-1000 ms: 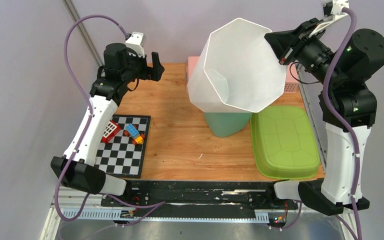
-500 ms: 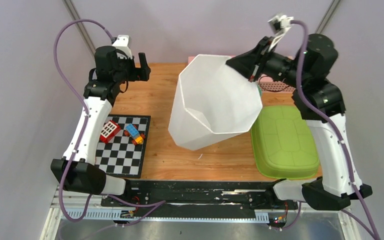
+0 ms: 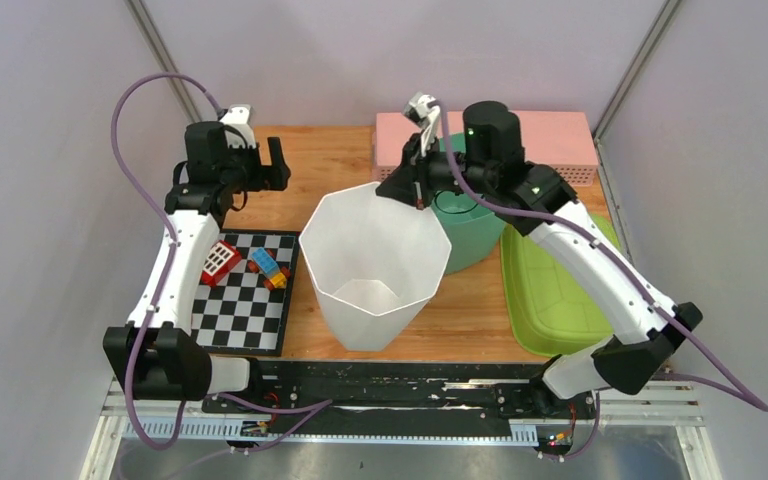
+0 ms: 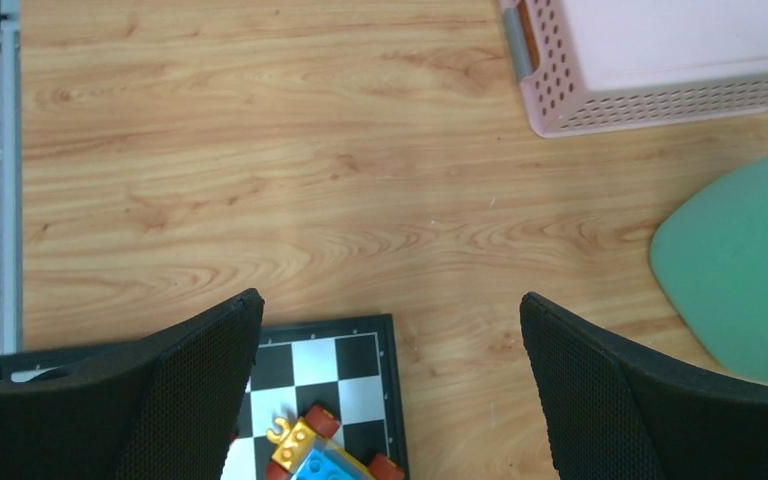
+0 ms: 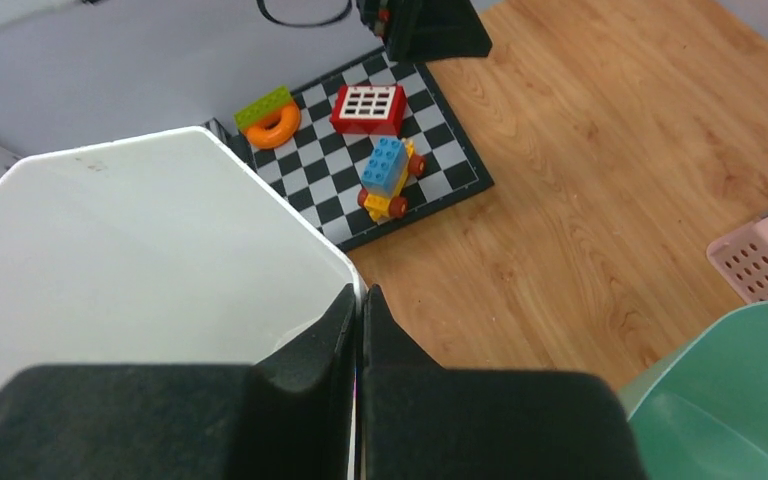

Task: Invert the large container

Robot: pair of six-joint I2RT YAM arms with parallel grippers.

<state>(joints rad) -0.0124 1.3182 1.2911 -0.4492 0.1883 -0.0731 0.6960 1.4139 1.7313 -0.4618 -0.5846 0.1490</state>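
The large container (image 3: 368,262) is a white many-sided bin, mouth up, in the middle of the table near its front edge. My right gripper (image 3: 409,190) is shut on the far rim of the bin. In the right wrist view the fingers (image 5: 361,292) pinch the thin white wall (image 5: 140,250), one inside and one outside. I cannot tell whether the base rests on the wood. My left gripper (image 3: 266,165) hangs open and empty over the back left of the table, its fingers (image 4: 388,300) wide apart above the checkerboard corner.
A teal container (image 3: 467,238) stands just behind the white bin, a pink perforated basket (image 3: 520,130) at the back edge, and a green lid (image 3: 552,292) lies at the right. A checkerboard (image 3: 245,305) with toy bricks (image 3: 269,267) lies at the left.
My right arm swung the white bin down and to the left from high over the teal container. The bin turned from tilted toward the camera to mouth up. The left arm drew back slightly.
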